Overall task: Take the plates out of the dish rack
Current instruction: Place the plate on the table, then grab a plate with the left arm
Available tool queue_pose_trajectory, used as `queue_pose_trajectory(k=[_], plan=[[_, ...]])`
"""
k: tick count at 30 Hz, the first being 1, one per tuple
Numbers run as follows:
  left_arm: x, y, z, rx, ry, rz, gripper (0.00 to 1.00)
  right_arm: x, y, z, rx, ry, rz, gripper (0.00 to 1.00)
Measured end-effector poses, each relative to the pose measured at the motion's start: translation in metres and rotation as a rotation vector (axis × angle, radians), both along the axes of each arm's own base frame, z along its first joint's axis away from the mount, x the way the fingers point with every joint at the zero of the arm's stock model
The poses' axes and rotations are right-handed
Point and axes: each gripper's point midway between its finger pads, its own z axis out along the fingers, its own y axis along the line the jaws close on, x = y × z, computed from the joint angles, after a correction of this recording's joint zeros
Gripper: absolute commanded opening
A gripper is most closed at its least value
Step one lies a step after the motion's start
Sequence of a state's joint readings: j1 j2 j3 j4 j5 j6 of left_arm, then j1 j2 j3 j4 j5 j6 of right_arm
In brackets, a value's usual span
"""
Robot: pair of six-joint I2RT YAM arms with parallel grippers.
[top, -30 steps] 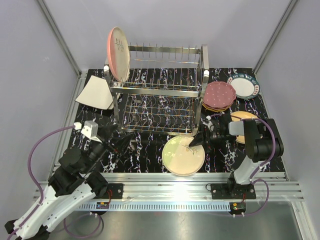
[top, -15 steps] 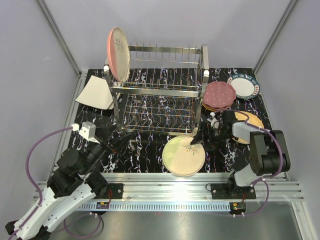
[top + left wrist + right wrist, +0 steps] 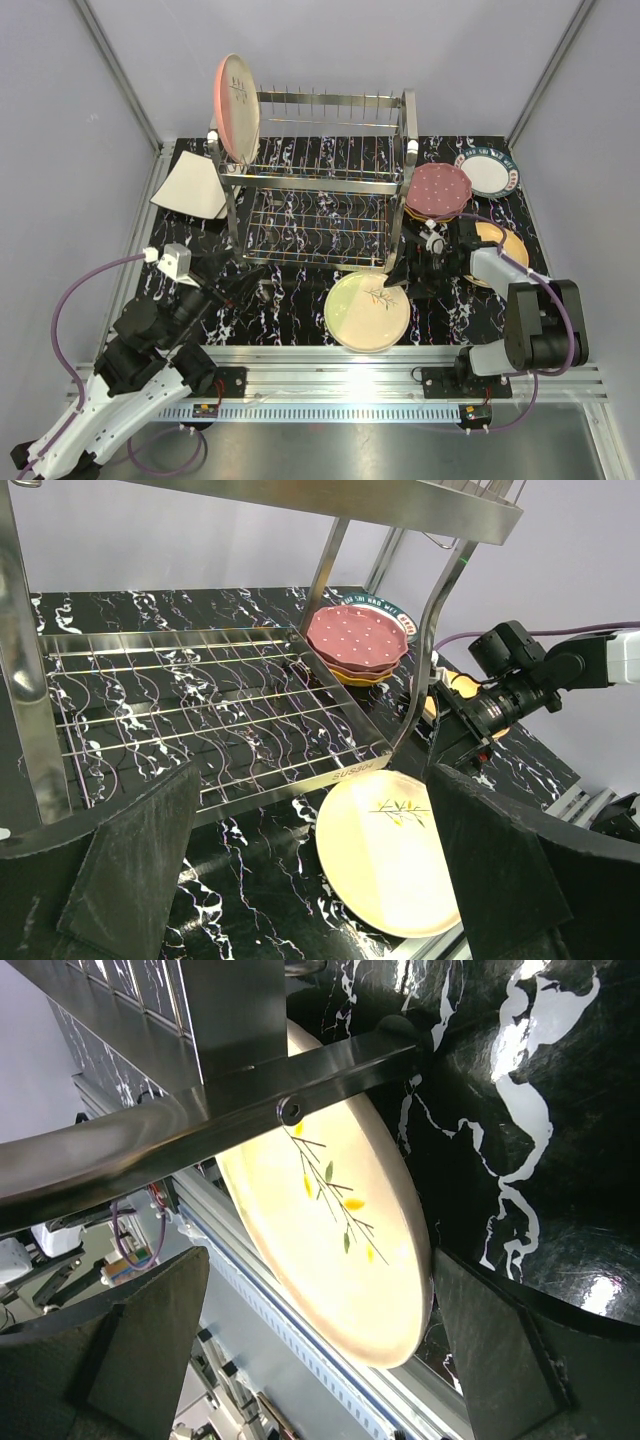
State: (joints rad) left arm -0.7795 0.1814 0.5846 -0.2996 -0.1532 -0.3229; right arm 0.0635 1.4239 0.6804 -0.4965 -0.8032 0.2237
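Note:
The dish rack (image 3: 320, 190) stands at the back middle. One pink plate (image 3: 238, 108) is upright in its top left prongs. A cream plate (image 3: 367, 311) with a leaf sprig lies flat on the table in front of the rack's right foot. My right gripper (image 3: 405, 273) is open just off that plate's upper right rim, holding nothing; the right wrist view shows the cream plate (image 3: 330, 1240) between the spread fingers (image 3: 510, 1350). My left gripper (image 3: 235, 285) is open and empty left of the plate, facing the rack's lower shelf (image 3: 200, 710).
A maroon dotted plate (image 3: 438, 190) tops a stack right of the rack, beside a teal-rimmed plate (image 3: 490, 172). An orange plate (image 3: 497, 240) lies under the right arm. A squarish white plate (image 3: 192, 186) sits left of the rack. The table's metal rail (image 3: 400, 360) runs along the front.
The right gripper opened wider and drew back slightly from the cream plate, its arm folding toward the right. The left arm barely shifted.

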Motion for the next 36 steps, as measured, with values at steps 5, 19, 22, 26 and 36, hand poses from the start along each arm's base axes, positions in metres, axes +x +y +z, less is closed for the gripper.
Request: queue_pose_trajectory(k=[5,19,22,26,36], plan=[[-0.001,0.001,0.001,-0.005,-0.004,0.000,0.99,0.001,-0.002,0.000,-0.013,0.001,-0.010,1.00],[-0.003,0.004,-0.001,-0.012,0.008,0.004,0.99,0.011,-0.009,0.017,-0.018,-0.080,-0.064,1.00],[-0.002,0.007,-0.003,-0.007,0.020,0.021,0.99,0.025,-0.028,0.034,-0.013,-0.156,-0.141,1.00],[0.001,0.014,-0.003,0.007,0.039,0.063,0.99,0.049,-0.058,0.056,-0.031,-0.241,-0.231,1.00],[0.018,0.030,0.037,0.067,0.085,0.199,0.99,0.075,-0.080,0.106,-0.157,-0.507,-0.136,1.00]])
